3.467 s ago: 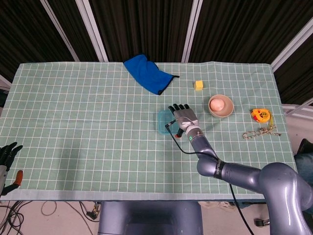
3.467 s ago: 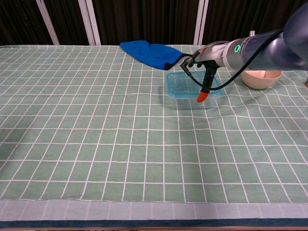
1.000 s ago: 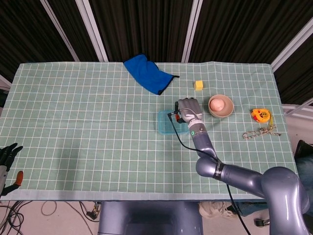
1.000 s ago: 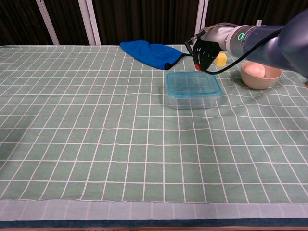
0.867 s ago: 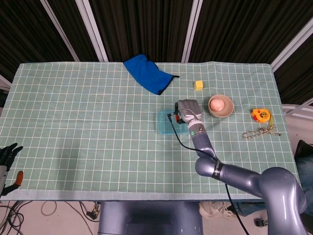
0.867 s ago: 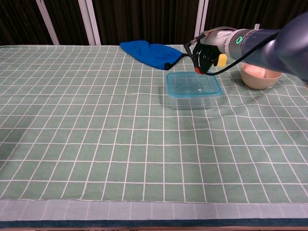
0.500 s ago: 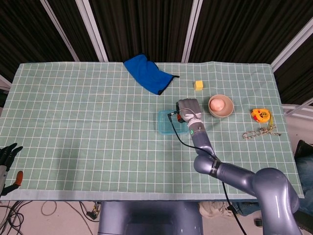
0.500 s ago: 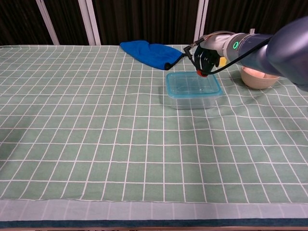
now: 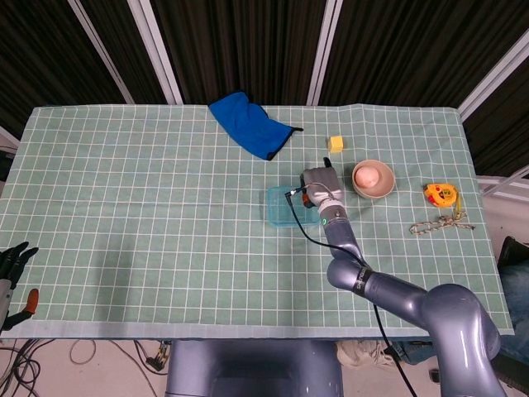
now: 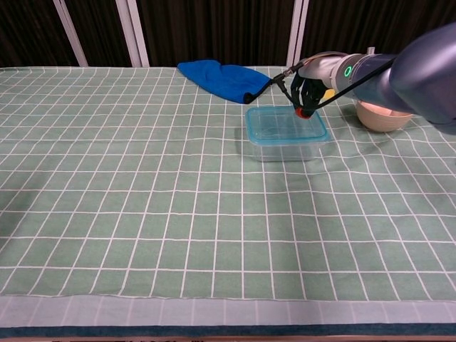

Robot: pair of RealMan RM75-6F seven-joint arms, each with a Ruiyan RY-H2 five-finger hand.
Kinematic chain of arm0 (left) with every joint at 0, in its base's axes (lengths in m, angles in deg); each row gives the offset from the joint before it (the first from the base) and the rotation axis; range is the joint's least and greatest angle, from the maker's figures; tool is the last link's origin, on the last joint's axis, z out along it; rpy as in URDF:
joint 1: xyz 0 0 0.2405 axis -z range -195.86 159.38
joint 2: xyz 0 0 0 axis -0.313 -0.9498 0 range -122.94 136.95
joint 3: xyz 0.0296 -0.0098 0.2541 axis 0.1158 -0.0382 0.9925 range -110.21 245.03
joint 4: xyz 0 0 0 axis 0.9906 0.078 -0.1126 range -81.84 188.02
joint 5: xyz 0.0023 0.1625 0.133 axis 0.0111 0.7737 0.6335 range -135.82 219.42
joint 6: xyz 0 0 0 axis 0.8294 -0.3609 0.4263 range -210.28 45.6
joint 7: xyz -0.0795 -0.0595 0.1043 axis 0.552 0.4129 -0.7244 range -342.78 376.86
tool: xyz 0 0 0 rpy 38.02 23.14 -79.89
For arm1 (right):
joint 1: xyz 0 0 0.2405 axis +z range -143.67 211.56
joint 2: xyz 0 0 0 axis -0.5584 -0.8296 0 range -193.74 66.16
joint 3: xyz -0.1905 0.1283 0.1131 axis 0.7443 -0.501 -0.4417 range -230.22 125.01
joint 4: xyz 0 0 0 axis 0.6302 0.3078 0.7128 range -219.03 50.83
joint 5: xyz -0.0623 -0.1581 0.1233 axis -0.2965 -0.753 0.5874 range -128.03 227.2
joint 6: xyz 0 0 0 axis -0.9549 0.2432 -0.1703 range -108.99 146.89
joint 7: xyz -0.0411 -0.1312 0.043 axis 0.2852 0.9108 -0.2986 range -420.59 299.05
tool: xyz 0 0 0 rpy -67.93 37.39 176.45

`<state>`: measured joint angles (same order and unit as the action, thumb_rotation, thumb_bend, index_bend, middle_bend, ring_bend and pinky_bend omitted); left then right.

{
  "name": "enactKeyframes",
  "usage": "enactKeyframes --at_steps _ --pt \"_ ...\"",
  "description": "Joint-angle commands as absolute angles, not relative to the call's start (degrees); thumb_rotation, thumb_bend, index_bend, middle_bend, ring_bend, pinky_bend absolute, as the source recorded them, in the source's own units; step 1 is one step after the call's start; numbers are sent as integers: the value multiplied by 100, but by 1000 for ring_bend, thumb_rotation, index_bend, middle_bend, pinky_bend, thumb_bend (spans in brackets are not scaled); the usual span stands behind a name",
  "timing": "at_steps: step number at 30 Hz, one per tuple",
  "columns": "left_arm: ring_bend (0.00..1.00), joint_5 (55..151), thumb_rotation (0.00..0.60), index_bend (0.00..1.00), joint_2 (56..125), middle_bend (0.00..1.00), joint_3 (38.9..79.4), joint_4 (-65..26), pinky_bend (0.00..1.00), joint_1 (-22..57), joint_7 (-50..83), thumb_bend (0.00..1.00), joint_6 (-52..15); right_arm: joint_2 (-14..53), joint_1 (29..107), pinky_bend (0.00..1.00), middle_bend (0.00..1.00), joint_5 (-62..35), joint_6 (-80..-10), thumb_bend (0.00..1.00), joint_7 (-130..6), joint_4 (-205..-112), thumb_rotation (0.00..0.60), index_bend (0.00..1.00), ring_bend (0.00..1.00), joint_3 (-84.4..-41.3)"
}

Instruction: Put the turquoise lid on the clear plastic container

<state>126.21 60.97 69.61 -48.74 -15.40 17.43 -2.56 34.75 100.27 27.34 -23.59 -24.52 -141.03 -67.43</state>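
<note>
The clear plastic container (image 10: 286, 150) stands mid-table with the turquoise lid (image 10: 283, 127) lying flat on top of it; the lid (image 9: 282, 207) also shows in the head view. My right hand (image 10: 309, 91) hovers over the lid's far right corner, fingers curled in, and a red fingertip (image 10: 302, 112) touches the lid's rim there. From above, the right hand (image 9: 320, 188) looks like a fist and holds nothing. My left hand (image 9: 12, 261) hangs off the table's near left corner with its fingers spread.
A blue cloth (image 9: 248, 124) lies at the back. A yellow block (image 9: 335, 144) and a beige bowl (image 9: 374, 179) holding a pale round thing sit right of the container. A tape measure (image 9: 440, 193) and a chain (image 9: 442, 223) lie far right.
The right hand went from lying flat over the lid to curled in. Over the last second it shifted a little, with a fingertip at the lid's far right corner. The left hand stayed still.
</note>
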Motion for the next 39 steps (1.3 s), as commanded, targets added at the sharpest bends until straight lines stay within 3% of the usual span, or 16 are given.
enactKeyframes --at_steps 1,32,39 --pt "0 12614 600 97 6097 0 6961 -4877 0 -1538 1743 525 -263 3510 10032 0 584 2720 -2328 522 -2440 -14053 600 696 372 -6745" --pt "0 12566 600 98 6048 0 6967 -4918 0 -1521 1815 525 -340 3782 9982 0 597 2874 -1872 530 -2357 -13459 600 702 372 -6777" --pt "0 12565 600 98 6043 0 6972 -4922 0 -1520 1813 525 -346 3529 9958 0 600 2676 -2207 530 -2501 -13856 600 702 374 -6948"
